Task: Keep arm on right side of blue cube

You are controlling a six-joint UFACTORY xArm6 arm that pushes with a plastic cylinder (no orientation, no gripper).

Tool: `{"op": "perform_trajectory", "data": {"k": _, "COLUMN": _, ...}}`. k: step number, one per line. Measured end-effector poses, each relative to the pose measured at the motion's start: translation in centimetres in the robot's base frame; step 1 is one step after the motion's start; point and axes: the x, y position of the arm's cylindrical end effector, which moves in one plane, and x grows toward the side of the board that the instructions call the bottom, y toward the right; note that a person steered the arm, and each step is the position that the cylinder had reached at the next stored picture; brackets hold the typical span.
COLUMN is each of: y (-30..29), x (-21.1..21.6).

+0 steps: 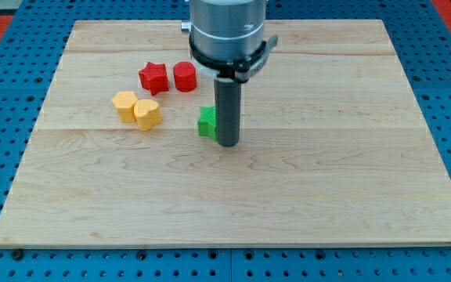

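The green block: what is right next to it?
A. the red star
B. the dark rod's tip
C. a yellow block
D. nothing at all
B. My tip stands right at the green block, on its side toward the view's right, while the red star and the two yellow blocks sit apart, toward the view's left.

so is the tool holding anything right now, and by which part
Nothing is held. My tip only rests on the board, right beside the green block on its right; whether they touch cannot be told.

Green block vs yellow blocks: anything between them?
Nothing; camera view shows bare board between the green block and the yellow blocks. My tip sits at green's right.
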Motion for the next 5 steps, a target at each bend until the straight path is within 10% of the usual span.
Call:
{"op": "perform_trajectory", "data": {"k": 3, "y": -2.2, "x": -6.4}}
{"op": "perform_trajectory", "data": {"k": 5, "y": 2.0, "x": -1.4}}
